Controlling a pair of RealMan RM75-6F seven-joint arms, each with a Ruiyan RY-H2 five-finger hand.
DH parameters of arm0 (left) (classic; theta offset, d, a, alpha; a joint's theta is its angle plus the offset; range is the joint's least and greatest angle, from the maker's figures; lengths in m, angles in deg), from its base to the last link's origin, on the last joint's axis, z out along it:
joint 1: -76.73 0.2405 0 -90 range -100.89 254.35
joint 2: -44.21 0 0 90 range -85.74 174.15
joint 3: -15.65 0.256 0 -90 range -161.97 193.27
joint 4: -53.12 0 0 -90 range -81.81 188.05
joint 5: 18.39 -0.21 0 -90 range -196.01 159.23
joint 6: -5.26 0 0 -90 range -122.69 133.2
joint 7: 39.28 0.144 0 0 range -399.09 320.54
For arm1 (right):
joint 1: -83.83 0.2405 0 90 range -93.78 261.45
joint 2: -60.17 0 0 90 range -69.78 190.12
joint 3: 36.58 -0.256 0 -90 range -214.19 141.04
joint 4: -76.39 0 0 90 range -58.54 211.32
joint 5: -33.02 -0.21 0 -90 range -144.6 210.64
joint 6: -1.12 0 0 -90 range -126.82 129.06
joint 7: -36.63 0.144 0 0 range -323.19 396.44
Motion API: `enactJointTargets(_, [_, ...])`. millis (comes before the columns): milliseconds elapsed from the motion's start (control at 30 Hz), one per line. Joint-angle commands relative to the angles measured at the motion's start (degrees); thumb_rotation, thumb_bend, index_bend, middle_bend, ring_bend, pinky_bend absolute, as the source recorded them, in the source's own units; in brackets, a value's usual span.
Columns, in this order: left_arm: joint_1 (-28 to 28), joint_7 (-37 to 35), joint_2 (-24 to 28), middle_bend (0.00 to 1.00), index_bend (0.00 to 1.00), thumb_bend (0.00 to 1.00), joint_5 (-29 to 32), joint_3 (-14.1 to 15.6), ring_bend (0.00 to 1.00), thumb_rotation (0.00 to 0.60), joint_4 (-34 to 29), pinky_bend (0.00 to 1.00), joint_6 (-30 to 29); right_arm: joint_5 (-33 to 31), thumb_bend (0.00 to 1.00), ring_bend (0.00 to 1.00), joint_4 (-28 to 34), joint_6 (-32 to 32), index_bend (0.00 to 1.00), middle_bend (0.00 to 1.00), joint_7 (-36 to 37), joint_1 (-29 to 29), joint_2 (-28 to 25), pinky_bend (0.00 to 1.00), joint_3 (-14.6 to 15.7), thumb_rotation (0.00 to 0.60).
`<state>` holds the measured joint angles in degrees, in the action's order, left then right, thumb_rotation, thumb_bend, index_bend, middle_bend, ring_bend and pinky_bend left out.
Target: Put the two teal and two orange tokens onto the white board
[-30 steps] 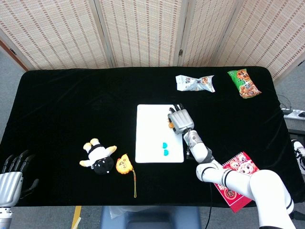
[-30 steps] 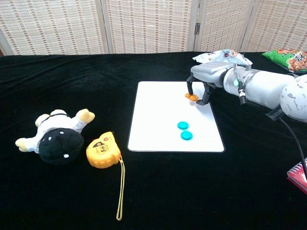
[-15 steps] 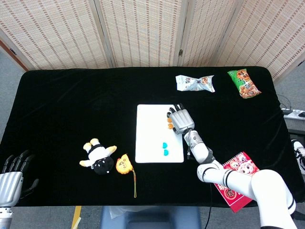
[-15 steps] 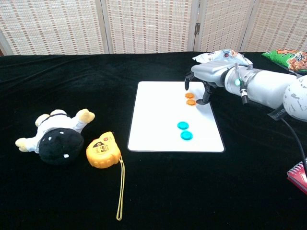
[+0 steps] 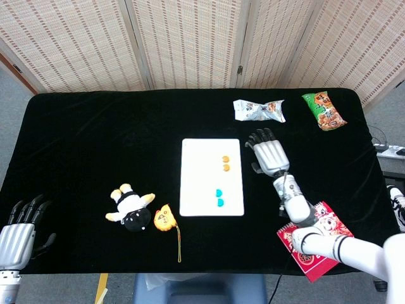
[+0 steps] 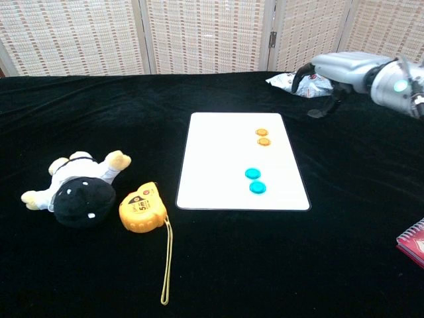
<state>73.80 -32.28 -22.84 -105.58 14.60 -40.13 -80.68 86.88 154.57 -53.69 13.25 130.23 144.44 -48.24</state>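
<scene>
Black cloth covers the table, and at its near left corner I see my left hand hanging above the cloth, fingers spread apart and holding nothing. Moving right, a black-and-white plush toy lies on its side on the near left part of the cloth, and just beside it on the right sits an orange tape measure with its cord trailing toward me. Next comes the white board, lying flat around the middle of the table. All four tokens rest on its right half: the two orange tokens sit close together toward the far end, one just behind the other, and the two teal tokens sit close together toward the near end. None of them touches a hand. Right of the board, my right hand is over the cloth, clear of the board, its fingers apart with nothing between them. Beyond it at the far side lies a white snack packet, and further right a green snack bag. At the near right edge a red notebook lies partly under my right arm.
</scene>
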Motion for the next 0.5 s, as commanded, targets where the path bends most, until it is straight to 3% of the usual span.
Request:
enactJointTargets(33, [-0.3, 0.2, -0.1, 0.09, 0.17, 0.36, -0.2, -0.1, 0.13, 0.6, -0.2, 0.0, 0.2, 3.6, 0.27, 0.04, 4.8, -5.1, 0.28, 0.13, 4.2, -5.5, -5.1, 0.0, 1.9, 0.6])
enactJointTargets(500, [-1.4, 3.2, -0.2, 0.09, 0.17, 0.36, -0.6, -0.5, 0.13, 0.6, -2.8, 0.0, 0.6, 20.4, 0.27, 0.0, 11.5, -20.4, 0.1, 0.07, 20.3, -22.6, -14.4, 0.0, 10.8, 0.6])
